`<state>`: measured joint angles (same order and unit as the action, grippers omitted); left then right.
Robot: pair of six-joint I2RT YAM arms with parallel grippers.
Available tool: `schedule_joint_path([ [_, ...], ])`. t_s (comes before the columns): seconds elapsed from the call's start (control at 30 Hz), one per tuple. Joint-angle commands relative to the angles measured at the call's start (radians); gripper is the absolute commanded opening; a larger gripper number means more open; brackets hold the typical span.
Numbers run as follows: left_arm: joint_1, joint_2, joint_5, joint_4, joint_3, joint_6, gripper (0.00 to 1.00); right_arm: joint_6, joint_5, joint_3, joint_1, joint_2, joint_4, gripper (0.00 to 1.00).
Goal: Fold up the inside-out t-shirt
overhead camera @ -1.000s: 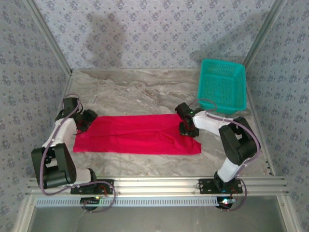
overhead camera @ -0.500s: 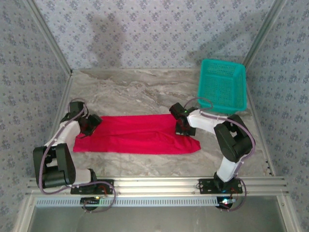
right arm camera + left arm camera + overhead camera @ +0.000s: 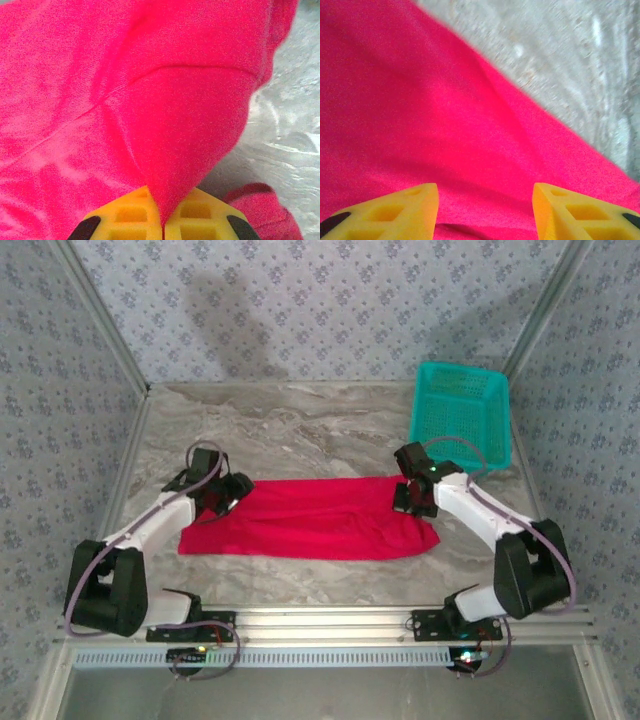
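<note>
**Top external view.** Locate the inside-out t-shirt [image 3: 310, 522]. It lies flat on the table [image 3: 300, 430] as a long red band running left to right, between the two arms. The left gripper [image 3: 228, 496] sits over the band's left end and the right gripper [image 3: 413, 502] over its right end. The teal basket [image 3: 460, 420] stands at the far right, apart from the garment. Count: one t-shirt, one basket, two grippers.

**Left wrist view.** The yellow fingers [image 3: 405, 210] stand apart, with red cloth [image 3: 445, 125] spread smooth beneath and between them. No fold is pinched here. Bare table [image 3: 580, 65] shows beyond the cloth edge. Count: two fingers, one cloth edge.

**Right wrist view.** The fingers [image 3: 125, 220] are pressed together on a peak of red cloth [image 3: 185, 140], which rises from the garment into the jaws. A seam line crosses the fabric above the pinch. A small lump of cloth lies on the table [image 3: 295, 125] at the lower right.

**Step in hand.** Judge this as the grasp stage of a crosswise fold: the right end is secured and the left end is not.

**Next move.** You should close the left fingers on the cloth edge below them. Confirm that both ends are held before lifting, and keep the band taut so that the layers do not slide apart.
</note>
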<state>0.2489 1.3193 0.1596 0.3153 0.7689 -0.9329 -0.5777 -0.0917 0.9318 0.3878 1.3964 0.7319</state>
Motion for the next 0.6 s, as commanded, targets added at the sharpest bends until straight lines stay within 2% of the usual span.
schedule_joint_path([
  [0.0,-0.002,0.013,-0.049,0.036,0.094,0.033,0.52,0.03,0.012,0.049,0.02,-0.034,0.066,0.0],
  [0.4,-0.062,0.038,-0.002,0.022,0.054,0.057,0.52,-0.044,-0.044,0.214,0.177,-0.062,0.162,0.0],
  [0.57,-0.133,0.026,0.024,0.054,0.059,0.094,0.52,-0.071,-0.049,0.315,0.25,-0.053,0.169,0.0],
])
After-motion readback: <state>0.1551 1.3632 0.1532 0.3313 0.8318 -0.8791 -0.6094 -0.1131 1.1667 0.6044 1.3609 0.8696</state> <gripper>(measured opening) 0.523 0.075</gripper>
